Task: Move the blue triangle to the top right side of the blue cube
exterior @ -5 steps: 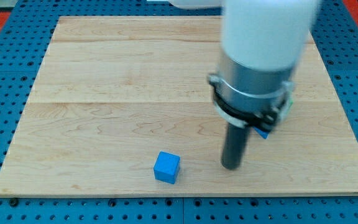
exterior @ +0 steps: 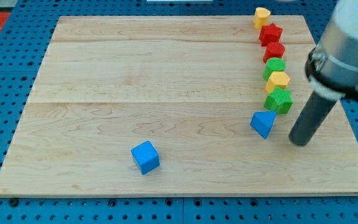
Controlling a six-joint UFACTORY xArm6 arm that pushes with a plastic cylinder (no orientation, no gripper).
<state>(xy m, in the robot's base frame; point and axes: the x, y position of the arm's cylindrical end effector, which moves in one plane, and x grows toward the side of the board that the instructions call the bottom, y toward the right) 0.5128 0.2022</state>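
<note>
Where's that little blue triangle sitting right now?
The blue triangle sits toward the view's right on the wooden board, just below the green block ending the coloured column, with my tip close on its right.

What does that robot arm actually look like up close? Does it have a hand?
No hand. It ends in a straight dark rod, round like a thick pen, whose lower end is my tip. Above the rod sits a wider grey cylinder ringed by a black clamp band, and above that a paler body. No cables or markings show.
</note>
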